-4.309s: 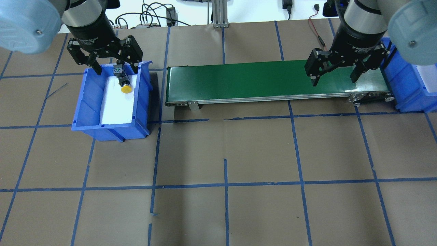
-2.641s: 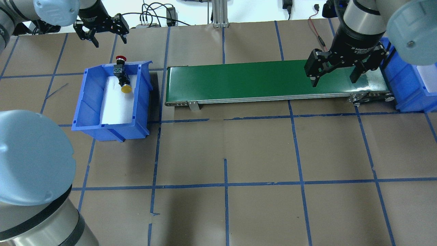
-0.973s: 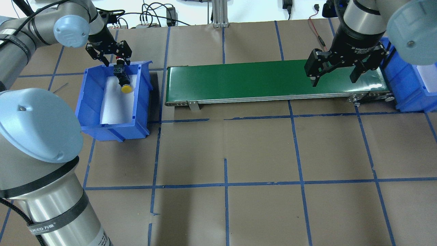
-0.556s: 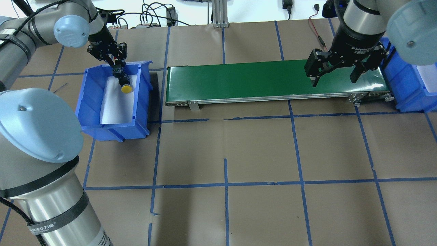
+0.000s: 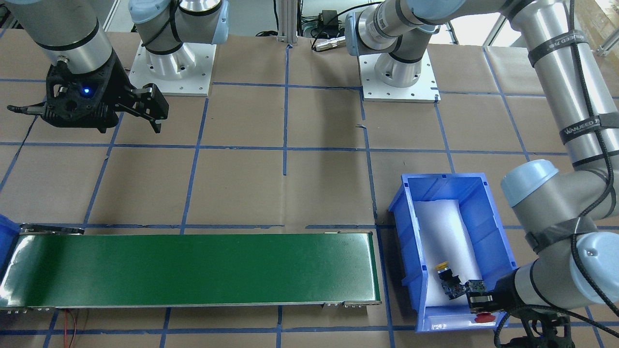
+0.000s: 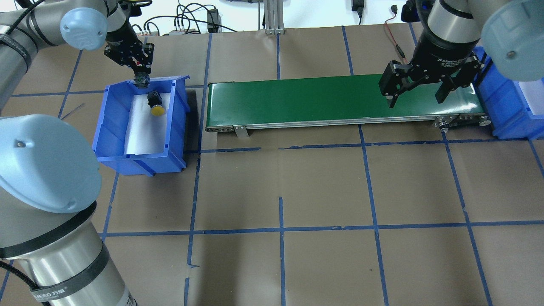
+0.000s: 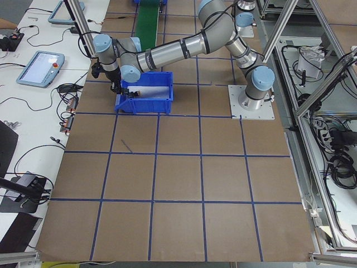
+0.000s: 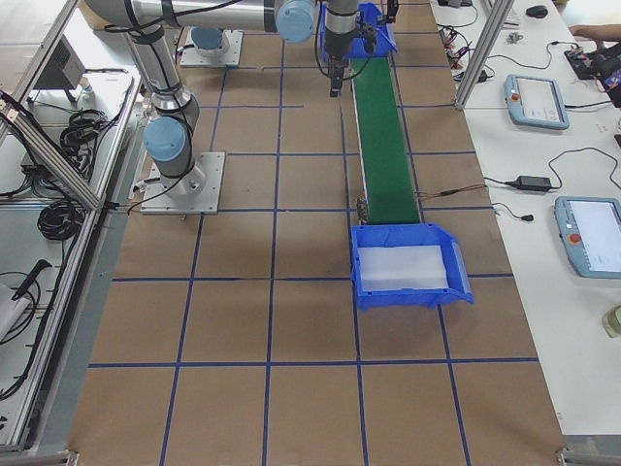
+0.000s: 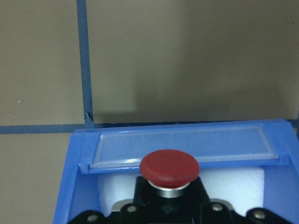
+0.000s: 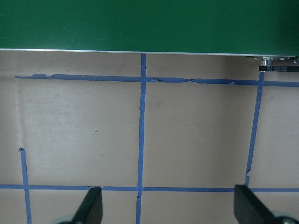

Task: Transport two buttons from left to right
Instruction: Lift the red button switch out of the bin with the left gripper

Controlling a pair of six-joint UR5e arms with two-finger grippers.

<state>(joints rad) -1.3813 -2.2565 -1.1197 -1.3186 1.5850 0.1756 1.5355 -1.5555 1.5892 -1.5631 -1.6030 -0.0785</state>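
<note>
My left gripper (image 6: 140,75) is shut on the red mushroom-capped button (image 9: 169,166) at the far end of the left blue bin (image 6: 111,123). It holds the button by the black neck, with the grey-black base (image 6: 141,80) hanging over the bin's white liner. The red cap (image 5: 483,317) sticks out past the bin's rim. The yellow-capped button (image 6: 156,106) lies on its side on the liner, just in front of the held one; it also shows in the front view (image 5: 447,278). My right gripper (image 6: 418,98) is open and empty above the bare table in front of the conveyor.
A green conveyor belt (image 6: 323,100) runs between the left bin and a second blue bin (image 6: 505,112) at the right. The second bin's white liner (image 8: 403,269) shows nothing on it. Cables and a metal post stand beyond the table's far edge.
My left gripper came down to the bin's far end, shut on the red button and has lifted it away from the yellow button. The right arm has not moved.
</note>
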